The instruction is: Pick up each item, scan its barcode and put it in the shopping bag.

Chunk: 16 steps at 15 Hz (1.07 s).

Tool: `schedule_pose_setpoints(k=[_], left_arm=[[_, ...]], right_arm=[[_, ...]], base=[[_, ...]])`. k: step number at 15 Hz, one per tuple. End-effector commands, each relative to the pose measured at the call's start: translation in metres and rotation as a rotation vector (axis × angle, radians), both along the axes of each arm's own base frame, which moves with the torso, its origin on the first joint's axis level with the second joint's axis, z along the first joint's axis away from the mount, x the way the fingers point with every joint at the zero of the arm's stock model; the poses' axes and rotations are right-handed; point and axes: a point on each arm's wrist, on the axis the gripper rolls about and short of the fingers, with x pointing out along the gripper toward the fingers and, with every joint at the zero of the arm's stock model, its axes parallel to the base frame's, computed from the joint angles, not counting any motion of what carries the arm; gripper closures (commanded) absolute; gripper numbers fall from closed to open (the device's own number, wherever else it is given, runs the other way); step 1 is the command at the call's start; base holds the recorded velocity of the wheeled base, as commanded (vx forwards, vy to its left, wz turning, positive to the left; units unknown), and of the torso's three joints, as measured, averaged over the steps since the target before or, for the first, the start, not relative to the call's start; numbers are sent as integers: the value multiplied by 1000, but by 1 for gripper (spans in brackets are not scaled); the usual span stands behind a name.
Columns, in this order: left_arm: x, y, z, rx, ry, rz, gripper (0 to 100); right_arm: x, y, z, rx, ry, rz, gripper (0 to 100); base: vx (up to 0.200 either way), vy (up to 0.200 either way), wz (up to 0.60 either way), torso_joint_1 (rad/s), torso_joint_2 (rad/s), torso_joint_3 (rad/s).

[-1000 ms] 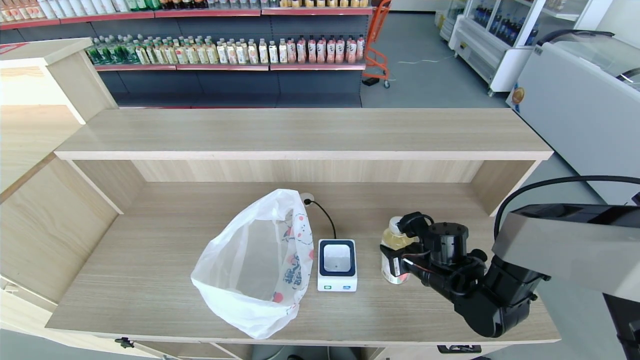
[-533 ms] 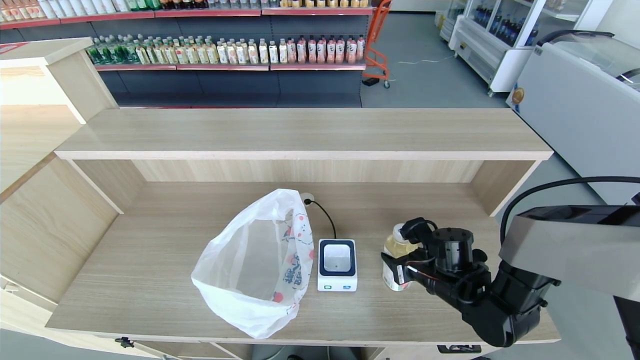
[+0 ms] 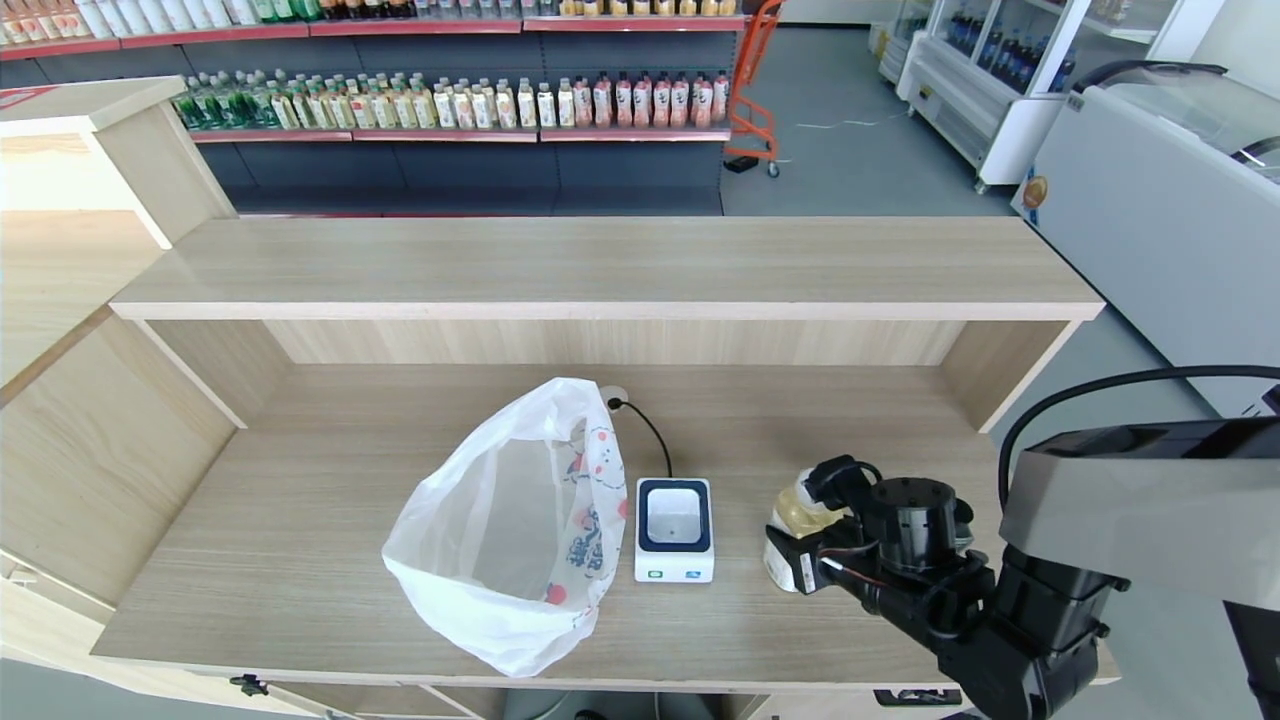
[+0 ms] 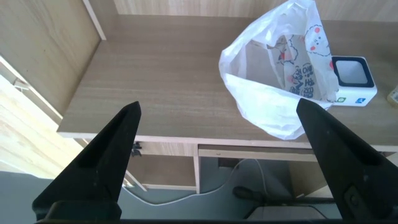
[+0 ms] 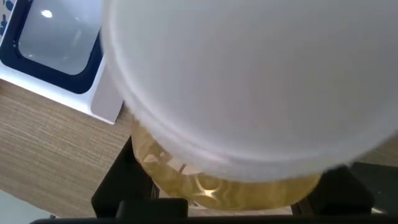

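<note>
Bottle (image 3: 790, 515) of pale yellow drink, white-capped, sits nearest to us, gripped by our right pincer (image 3: 812, 522), which is closed on its body from both sides. It leans rather than stands upright, over the near right part of the surface (image 3: 300, 520), just right of the scanner (image 3: 675, 530). The right wrist view looks onto its cap (image 5: 249, 81), with the liquid beyond. Whether its base is clear of the wood we cannot tell.

Our left pincer (image 4: 217, 109) hangs wide open, holding nothing, out past the near left edge of the surface and well apart from everything.

A little farther out, the scanner, a small white box with a dark-framed window facing up, stands between the bottle and the shopping bag (image 3: 510, 530). The bag is thin white plastic with printed figures. It lies slumped just beside the scanner with its mouth gaping. A black cable (image 3: 650, 435) runs from the scanner to the back of the surface. Beyond that come the raised ledge (image 3: 600, 265) and the store shelves (image 3: 450, 100) of drinks.

We judge the task barely begun. The grasp looks made, but the bottle is not yet over the window, so scanning and bagging remain. We make out nothing through the bag's plastic, and the bottle is the one item we can pick out.
</note>
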Motion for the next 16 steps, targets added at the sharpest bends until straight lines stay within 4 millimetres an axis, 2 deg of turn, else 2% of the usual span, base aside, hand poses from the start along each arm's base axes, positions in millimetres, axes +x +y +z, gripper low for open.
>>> schedule_pose_setpoints(k=[1, 5, 8, 10, 12, 13, 14, 16], left_arm=[[0, 0, 0, 0, 0, 1, 0], [0, 0, 0, 0, 0, 1, 0], [0, 0, 0, 0, 0, 1, 0], [0, 0, 0, 0, 0, 1, 0], [0, 0, 0, 0, 0, 1, 0], [0, 0, 0, 0, 0, 1, 0], [0, 0, 0, 0, 0, 1, 0], [0, 0, 0, 0, 0, 1, 0]], right_arm=[[-6, -2, -5, 5, 17, -2, 100], [-10, -5, -9, 5, 24, -5, 100], [-11, -5, -5, 15, 9, -7, 100], [-5, -5, 28, 95, -70, -26, 100], [3, -9, 74, 195, -125, -58, 100], [3, -11, 80, 208, -126, -64, 100], [0, -18, 130, 332, -106, -19, 100], [-15, -24, 173, 448, -90, 131, 100]], base=[[0, 0, 0, 0, 0, 0], [0, 0, 0, 0, 0, 0], [0, 0, 0, 0, 0, 0], [0, 0, 0, 0, 0, 0], [0, 0, 0, 0, 0, 0], [0, 0, 0, 0, 0, 0], [0, 0, 0, 0, 0, 0], [0, 0, 0, 0, 0, 0]])
